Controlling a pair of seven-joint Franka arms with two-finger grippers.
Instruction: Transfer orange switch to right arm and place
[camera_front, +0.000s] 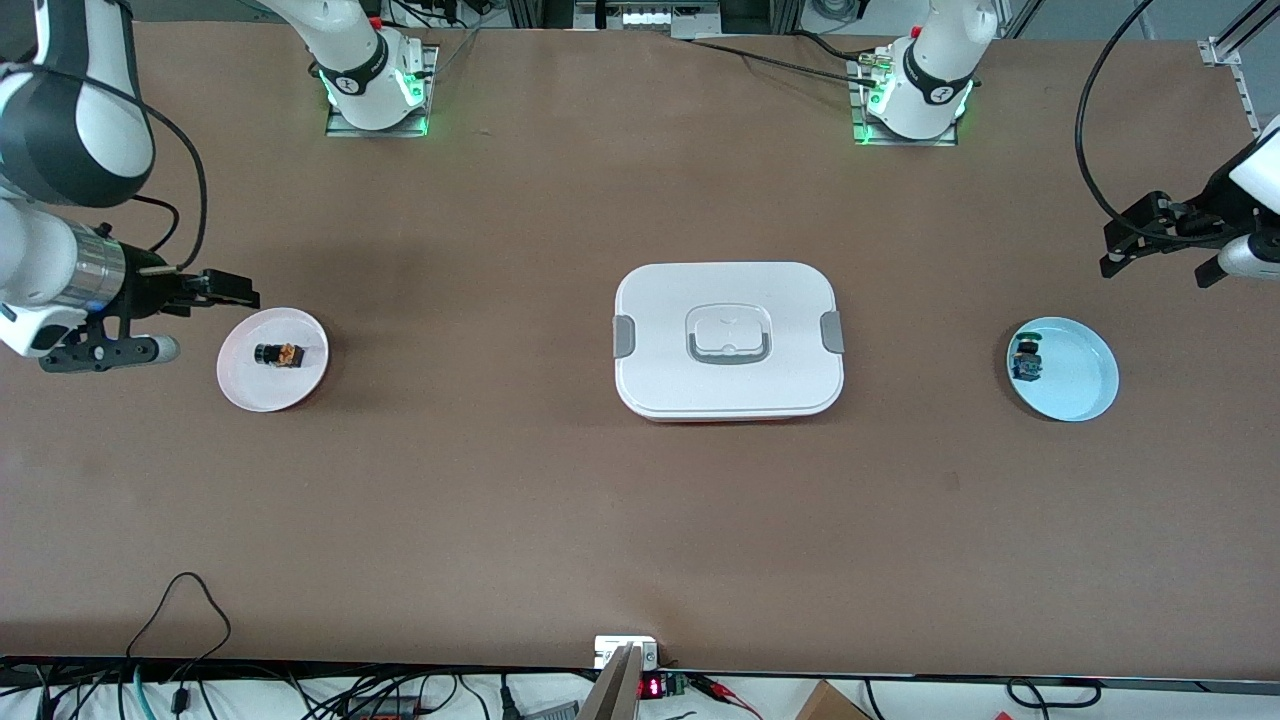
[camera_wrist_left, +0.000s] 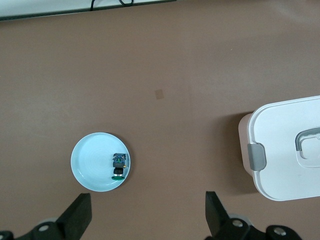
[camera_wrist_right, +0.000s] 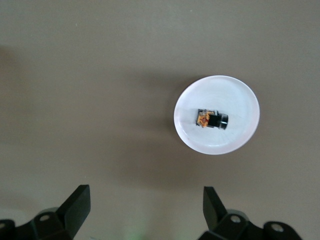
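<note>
The brown counter (camera_front: 500, 520) carries a closed white box (camera_front: 729, 340) at its middle. Toward the right arm's end, a pink plate (camera_front: 250, 390) holds the orange switch (camera_front: 279, 354) on its side. The right gripper (camera_front: 228, 290) hovers beside that plate, fingers apart. The left gripper (camera_front: 1135, 240) waits with fingers apart above the blue plate (camera_front: 1075, 385). Risk — the small switch could roll or skid when pinched, or the similar blue-bodied switch (camera_front: 1026, 362) gets grabbed instead.
</note>
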